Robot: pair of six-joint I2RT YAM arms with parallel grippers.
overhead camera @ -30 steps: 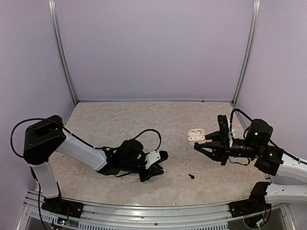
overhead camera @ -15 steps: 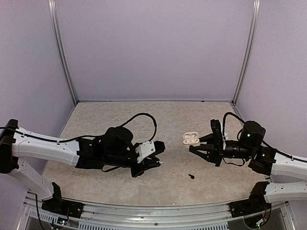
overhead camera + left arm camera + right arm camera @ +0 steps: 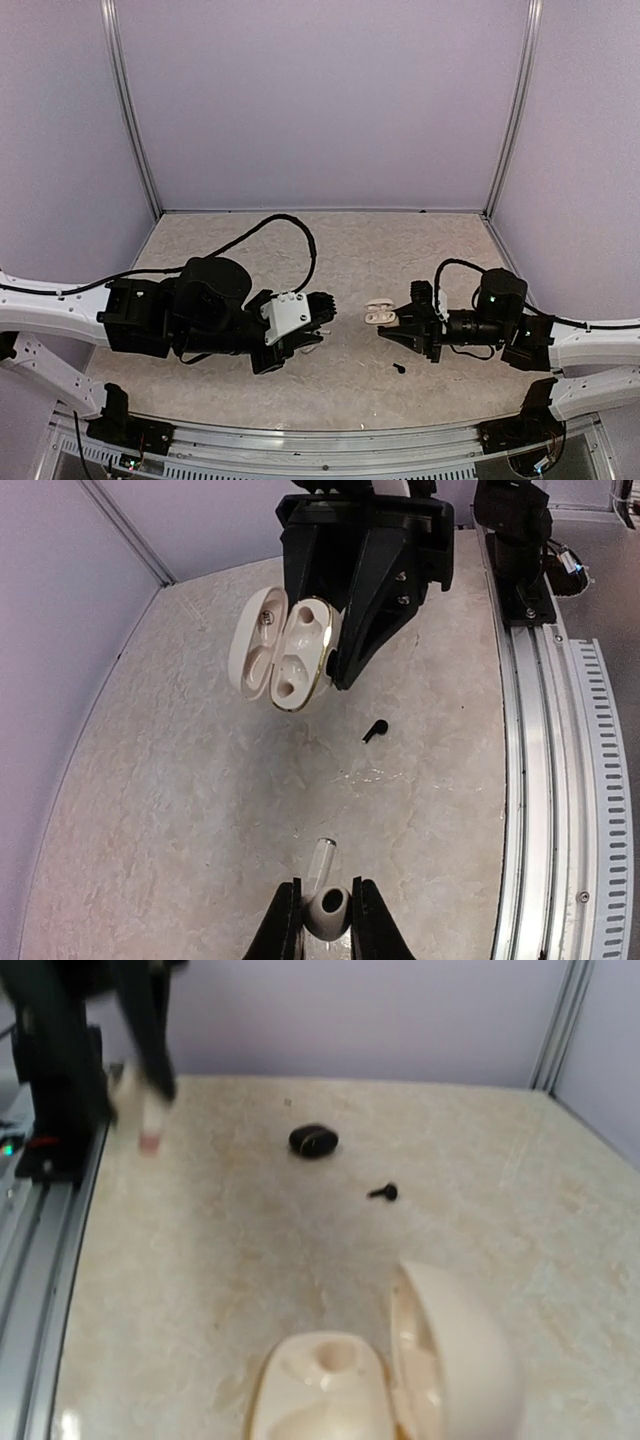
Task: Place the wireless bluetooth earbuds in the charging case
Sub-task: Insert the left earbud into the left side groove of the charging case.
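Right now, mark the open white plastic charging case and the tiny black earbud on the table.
White case (image 3: 296, 652): left wrist view, gold-rimmed half.
Black earbud (image 3: 376, 730): left wrist view, its middle.

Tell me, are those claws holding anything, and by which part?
The left gripper pinches a white earbud by its rounded head, stem pointing out. The right gripper holds the open white case by the edge of one half.

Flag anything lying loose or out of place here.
One black earbud lies loose on the table, near the open white case that the right claw holds. The left claw grips a white earbud. Nothing looks damaged.
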